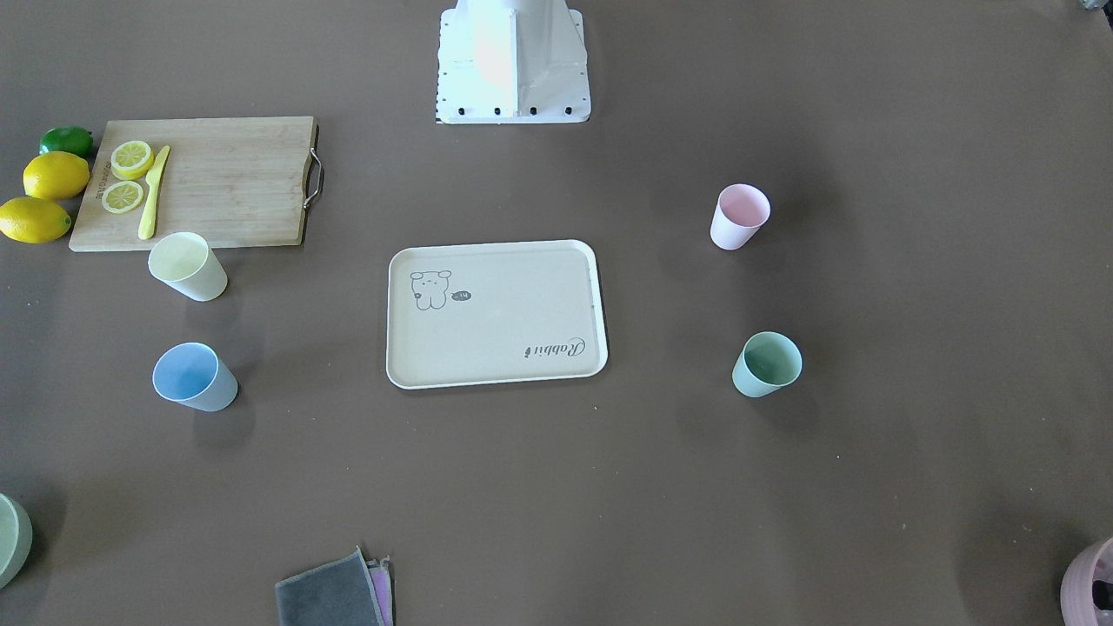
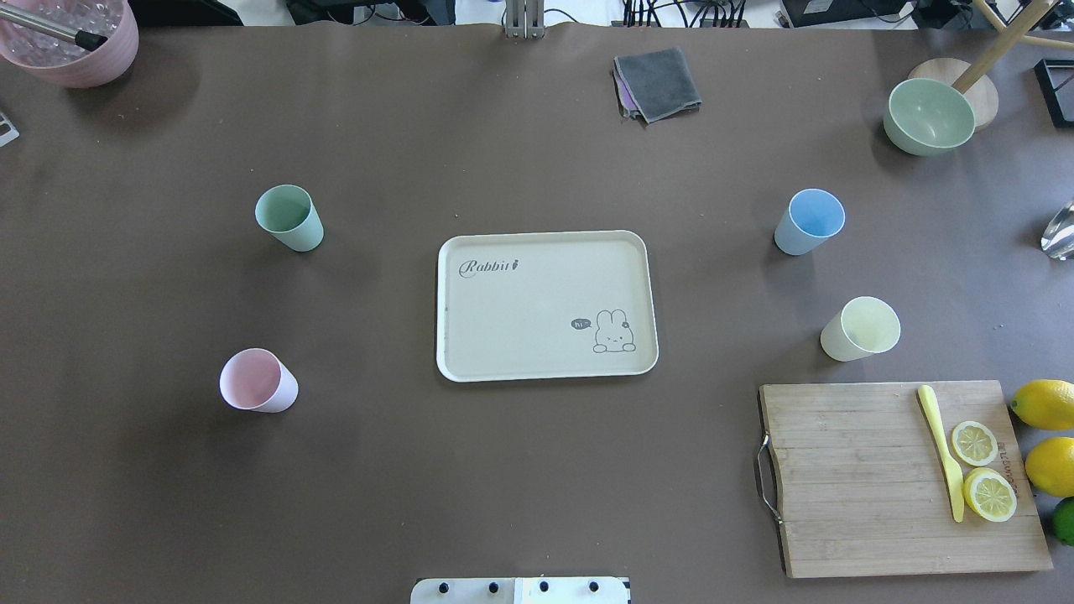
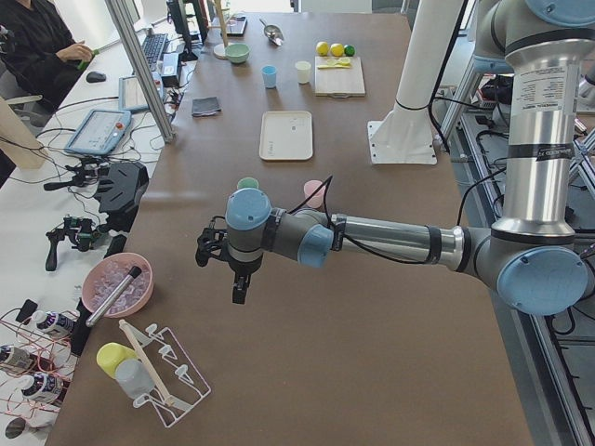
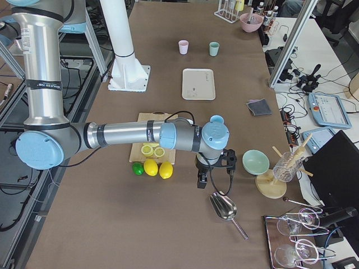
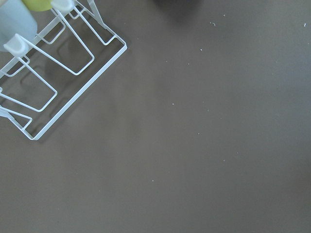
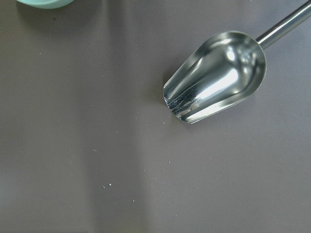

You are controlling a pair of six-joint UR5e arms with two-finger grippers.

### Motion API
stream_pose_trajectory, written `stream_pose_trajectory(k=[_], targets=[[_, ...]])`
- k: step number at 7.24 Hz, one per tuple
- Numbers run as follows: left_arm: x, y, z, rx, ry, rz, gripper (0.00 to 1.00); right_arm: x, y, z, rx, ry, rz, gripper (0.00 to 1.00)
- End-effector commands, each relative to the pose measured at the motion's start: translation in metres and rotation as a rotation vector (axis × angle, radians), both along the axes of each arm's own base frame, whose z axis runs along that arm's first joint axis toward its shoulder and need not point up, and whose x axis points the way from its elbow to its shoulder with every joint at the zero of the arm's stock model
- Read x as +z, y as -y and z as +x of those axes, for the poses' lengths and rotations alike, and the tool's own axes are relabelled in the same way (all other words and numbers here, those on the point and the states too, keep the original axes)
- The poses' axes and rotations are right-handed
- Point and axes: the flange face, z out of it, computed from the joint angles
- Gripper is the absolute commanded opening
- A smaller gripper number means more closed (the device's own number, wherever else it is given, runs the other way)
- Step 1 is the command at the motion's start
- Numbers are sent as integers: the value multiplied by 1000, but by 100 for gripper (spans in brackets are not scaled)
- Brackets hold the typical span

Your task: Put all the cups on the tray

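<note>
Starting at the left tool (image 3: 239,293): hangs pointing down over bare desk (image 2: 537,470), well apart from the tray (image 2: 537,319) on its left side, near a wire rack (image 5: 80,92). Cannot tell how far open; nothing held. Same at the right tool (image 4: 202,180): hangs well apart from the tray on its right side, near a metal scoop (image 6: 216,75); again cannot tell the opening, nothing held.

Working inward from the left tool toward the tray: first the pink cup (image 2: 258,381) and the mint cup (image 2: 289,218), both left of the tray and apart from it, pink on the robot's side, mint on the far side. Working inward from the right tool: past the lemons (image 2: 1045,404) and the cutting board (image 2: 856,478), then the yellow cup (image 2: 860,329) and the blue cup (image 2: 809,221), both right of the tray, blue on the far side.

All four upright, mouths up, so no long axis to line up with. None on the tray yet. By judgement: pink and mint for the left arm, yellow and blue for the right.

Flat matte brown desk. Open room round pink, mint and blue; tighter at yellow, near the board's edge.
</note>
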Motion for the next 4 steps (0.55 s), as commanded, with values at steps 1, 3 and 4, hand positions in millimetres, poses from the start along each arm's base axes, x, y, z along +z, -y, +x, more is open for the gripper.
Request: stream_pose_trajectory(k=[1, 3, 4], targets=[[-1, 0, -1, -3, 5, 2, 98, -2, 0, 0, -1, -1, 4, 100], [-3, 2, 0, 0, 5, 7, 98, 1, 0, 0, -1, -1, 0, 100], [-3, 2, 0, 0, 5, 7, 98, 0, 0, 0, -1, -1, 1, 100]])
